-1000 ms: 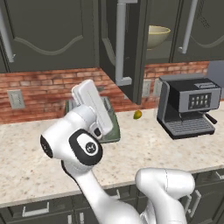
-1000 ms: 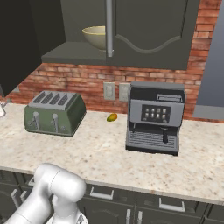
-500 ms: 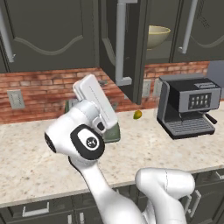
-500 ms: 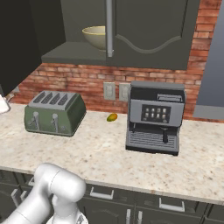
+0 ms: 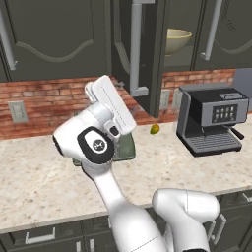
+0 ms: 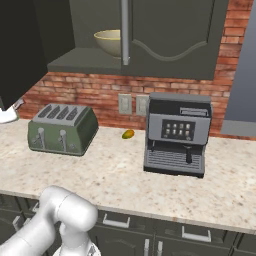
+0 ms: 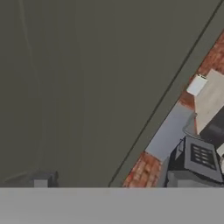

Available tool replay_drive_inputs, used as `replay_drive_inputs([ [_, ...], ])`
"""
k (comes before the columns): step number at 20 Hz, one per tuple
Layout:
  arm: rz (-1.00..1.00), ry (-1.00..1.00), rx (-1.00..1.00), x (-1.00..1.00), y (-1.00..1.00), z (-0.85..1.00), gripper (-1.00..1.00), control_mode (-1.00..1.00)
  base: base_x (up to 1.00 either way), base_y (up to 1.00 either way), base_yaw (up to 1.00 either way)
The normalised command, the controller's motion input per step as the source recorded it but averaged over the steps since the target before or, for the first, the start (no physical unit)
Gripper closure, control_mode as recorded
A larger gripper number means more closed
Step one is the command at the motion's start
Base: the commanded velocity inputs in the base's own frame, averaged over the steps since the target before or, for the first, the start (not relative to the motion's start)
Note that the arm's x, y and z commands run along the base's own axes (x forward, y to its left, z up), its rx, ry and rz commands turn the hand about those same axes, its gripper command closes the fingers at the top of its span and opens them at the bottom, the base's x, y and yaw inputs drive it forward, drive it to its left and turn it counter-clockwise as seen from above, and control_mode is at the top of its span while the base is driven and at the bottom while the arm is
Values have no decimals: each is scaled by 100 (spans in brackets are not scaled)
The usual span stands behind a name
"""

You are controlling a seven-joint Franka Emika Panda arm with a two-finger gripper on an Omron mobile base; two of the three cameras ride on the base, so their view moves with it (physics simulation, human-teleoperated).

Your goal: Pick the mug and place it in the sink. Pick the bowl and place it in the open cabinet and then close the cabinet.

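Speckled beige counter under a red brick backsplash, dark charcoal cabinets above. Bowl resting on the shelf of the open cabinet, cream rim also visible past the door edge. Cabinet door swung out toward the room, long silver bar handle facing the arm. Green toaster, small yellow-green fruit and espresso machine along the wall. Mug and sink out of frame, so that step not checkable from here. Bowl placement judged done; closing the door judged the step left. Hand camera pressed up near a flat dark panel, probably the door face. Fingertips visible; jaws spread wide, holding nothing.
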Motion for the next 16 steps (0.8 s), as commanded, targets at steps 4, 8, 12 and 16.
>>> replay_drive_inputs([
  [4,-11,-6,4,43,-29,-9,-100,-100,0,0,0],
  [8,-10,0,3,72,-23,-30,-100,-100,0,0,0],
  [12,-10,0,0,90,-19,-34,-100,-100,0,0,0],
  [16,-8,3,2,99,-47,-22,-100,-100,0,0,0],
])
